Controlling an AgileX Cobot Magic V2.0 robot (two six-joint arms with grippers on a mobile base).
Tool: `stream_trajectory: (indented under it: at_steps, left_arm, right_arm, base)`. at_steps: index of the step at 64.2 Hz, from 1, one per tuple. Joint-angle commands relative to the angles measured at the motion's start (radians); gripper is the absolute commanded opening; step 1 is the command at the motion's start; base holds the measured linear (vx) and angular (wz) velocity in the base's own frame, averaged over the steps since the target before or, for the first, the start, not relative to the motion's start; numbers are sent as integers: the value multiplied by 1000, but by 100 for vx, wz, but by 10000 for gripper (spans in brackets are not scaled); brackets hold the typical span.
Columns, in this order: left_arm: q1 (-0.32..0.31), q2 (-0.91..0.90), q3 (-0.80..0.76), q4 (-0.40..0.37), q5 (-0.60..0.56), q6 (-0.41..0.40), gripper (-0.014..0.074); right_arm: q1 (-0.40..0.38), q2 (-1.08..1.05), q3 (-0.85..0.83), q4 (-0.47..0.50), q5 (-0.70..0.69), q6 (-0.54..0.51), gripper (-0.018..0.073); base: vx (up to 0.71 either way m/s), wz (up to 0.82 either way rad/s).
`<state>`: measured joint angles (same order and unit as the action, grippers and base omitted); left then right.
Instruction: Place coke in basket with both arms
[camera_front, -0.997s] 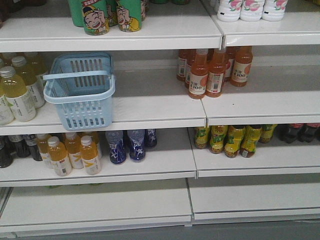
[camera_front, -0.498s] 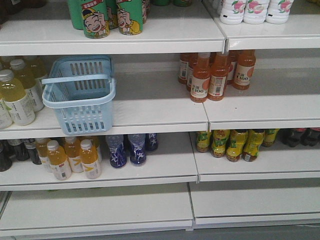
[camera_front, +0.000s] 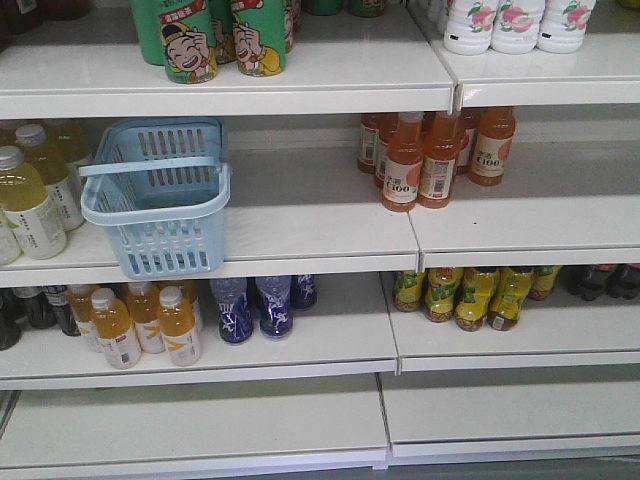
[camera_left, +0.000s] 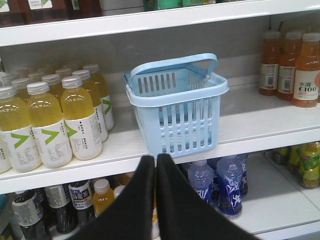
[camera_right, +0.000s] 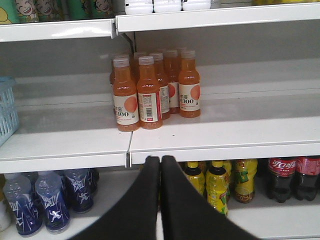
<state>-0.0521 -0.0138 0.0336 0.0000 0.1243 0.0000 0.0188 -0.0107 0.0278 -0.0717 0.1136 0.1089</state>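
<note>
W/ left tool (camera_left: 155, 161) & right tool (camera_right: 160, 161) both closed, empty, and coke bottles visible on lower shelf at right, open b4 reaching, avoid bumping basket (camera_front: 160, 240).

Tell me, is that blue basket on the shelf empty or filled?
Empty, it seems: the basket shows only bare slotted walls inside, with nothing lying in it.

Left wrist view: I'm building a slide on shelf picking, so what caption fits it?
Shut left end effector faces the light blue basket on the white shelf, beside yellow drink bottles.
</note>
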Motion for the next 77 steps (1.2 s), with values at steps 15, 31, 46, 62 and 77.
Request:
stream_trajectory:
  at_steps: [15,31,46,62,77]
  left_arm:
    - [-6,-13,-31,-14,-77,0,-6]
    - [-6,-13,-31,-14,-77,0,-6]
    - [-6,-13,-31,-14,-77,0,-6]
    - [-6,-13,-31,-14,-77,0,-6]
    - [-6,-13,-31,-32,-78,-16,-6]
  right_arm:
    - [-5,-13,8,-5,-72,-6,-10]
    - [-5,-13,8,-5,-72,-6,-10]
    - [-5,-13,8,-5,-72,-6,-10]
    - [-5,-13,8,-5,-72,-6,-10]
    - [-5,-13,8,-5,-72,-6,-10]
  base:
    - [1,1]
    - [0,0]
    - [0,0]
    - [0,0]
    - [0,0]
